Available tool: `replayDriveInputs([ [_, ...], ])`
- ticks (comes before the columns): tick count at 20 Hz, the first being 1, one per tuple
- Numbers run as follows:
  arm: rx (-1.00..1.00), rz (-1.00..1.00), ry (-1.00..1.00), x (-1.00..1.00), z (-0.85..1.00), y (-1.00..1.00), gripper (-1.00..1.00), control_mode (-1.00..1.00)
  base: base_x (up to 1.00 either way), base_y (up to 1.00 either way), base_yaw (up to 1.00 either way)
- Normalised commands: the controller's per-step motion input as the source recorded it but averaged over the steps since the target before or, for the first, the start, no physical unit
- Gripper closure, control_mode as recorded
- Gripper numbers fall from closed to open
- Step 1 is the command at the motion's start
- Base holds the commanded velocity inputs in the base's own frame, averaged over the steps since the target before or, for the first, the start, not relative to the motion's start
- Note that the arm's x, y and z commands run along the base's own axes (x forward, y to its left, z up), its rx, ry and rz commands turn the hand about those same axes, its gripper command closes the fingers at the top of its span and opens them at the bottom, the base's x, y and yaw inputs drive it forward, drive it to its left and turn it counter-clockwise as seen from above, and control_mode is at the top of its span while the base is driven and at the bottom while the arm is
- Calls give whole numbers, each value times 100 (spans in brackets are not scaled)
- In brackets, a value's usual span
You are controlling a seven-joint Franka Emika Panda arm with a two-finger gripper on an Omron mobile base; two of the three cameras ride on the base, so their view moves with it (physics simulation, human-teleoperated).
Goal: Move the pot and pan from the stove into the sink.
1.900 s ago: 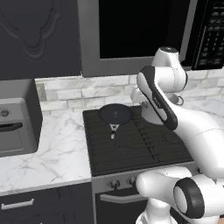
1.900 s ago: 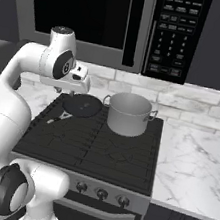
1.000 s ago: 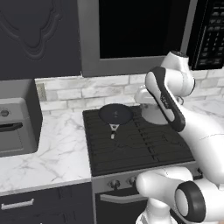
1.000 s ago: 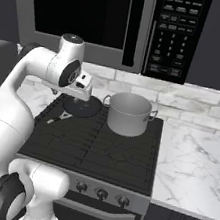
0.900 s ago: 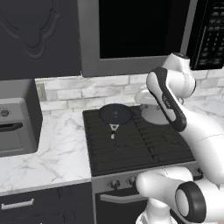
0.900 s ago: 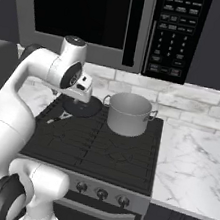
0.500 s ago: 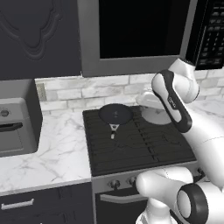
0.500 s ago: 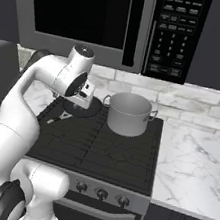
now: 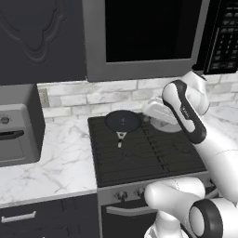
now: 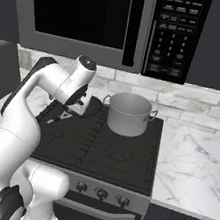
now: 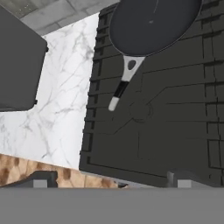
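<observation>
On the near part of the black gas cooktop with dark grates (image 9: 144, 158), above the steel range front and its row of knobs (image 10: 100, 193), the burners are bare. Farther back, at the rear left corner of the cooktop, rests the round, shallow black frying pan (image 9: 122, 121), its short dark and silvery handle (image 11: 121, 88) pointing toward the front edge. At the rear right, the shiny silver cylindrical steel stockpot (image 10: 128, 113) stands upright on the grates, close beside the pan but apart from it.

The white arm's two-finger gripper (image 10: 82, 108) hangs high above the nearer part of the cooktop, in front of the pan. Its jaws are spread wide and hold nothing; the hand view shows both dark finger tips (image 11: 40, 180) apart, with the pan and its handle ahead of them.

Compared with the frames of the preceding two seconds, the arm has swung from the left side of the cooktop toward the middle and leaned lower over it. Pan and pot have not shifted. This change suggests the approach phase of a first pick, probably of the pan, though the target cannot be settled. Both vessels sit on the stove, so the task is at its beginning. Behind the cooktop runs a pale tiled backsplash (image 9: 74, 97).
</observation>
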Motion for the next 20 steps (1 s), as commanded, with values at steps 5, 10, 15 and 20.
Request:
replayDriveInputs([
  [5,6,0,0,0,-22,32,-100,-100,0,0,0],
  [10,0,0,0,11,-18,35,-100,-100,0,0,0],
  [15,0,-1,0,20,-11,21,-100,-100,0,0,0],
  [20,0,-1,0,22,-13,14,-100,-100,0,0,0],
])
